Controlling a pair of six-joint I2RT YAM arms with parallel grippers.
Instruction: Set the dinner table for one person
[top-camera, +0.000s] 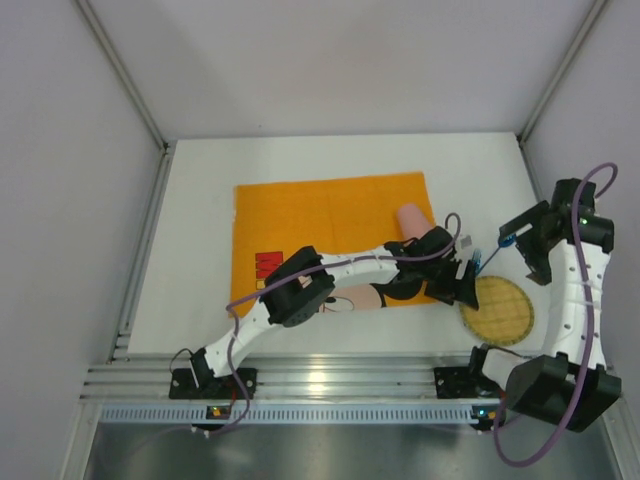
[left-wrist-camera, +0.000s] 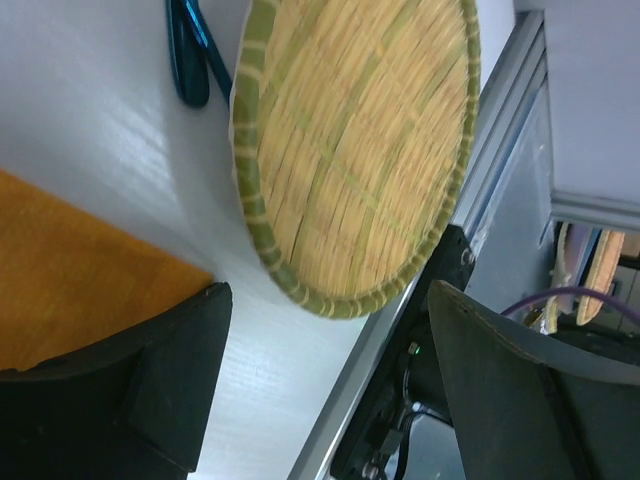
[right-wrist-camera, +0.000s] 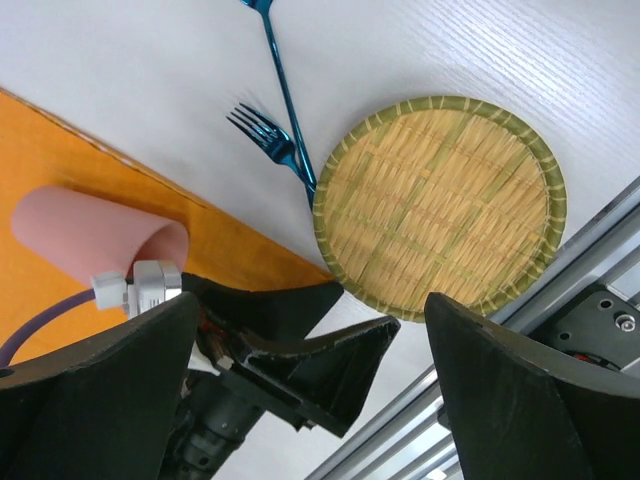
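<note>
The white dinner table (top-camera: 195, 250) carries an orange Mickey Mouse placemat (top-camera: 320, 225). A pink cup (top-camera: 411, 219) lies on its side on the placemat's right part. A round woven straw plate (top-camera: 497, 308) lies on the bare table, right of the placemat and near the front rail. A blue fork (right-wrist-camera: 268, 135) and a second blue utensil (right-wrist-camera: 274, 55) lie just behind the plate. My left gripper (top-camera: 462, 285) is open and empty, low at the plate's (left-wrist-camera: 350, 150) left rim. My right gripper (top-camera: 528, 250) is open and empty, hovering above the plate (right-wrist-camera: 440, 210) and fork.
The ribbed aluminium rail (top-camera: 300, 385) runs along the table's near edge, close to the plate. Grey enclosure walls stand to the left, right and behind. My left arm stretches diagonally over the placemat's lower part. The placemat corner (left-wrist-camera: 70, 270) lies beside my left finger.
</note>
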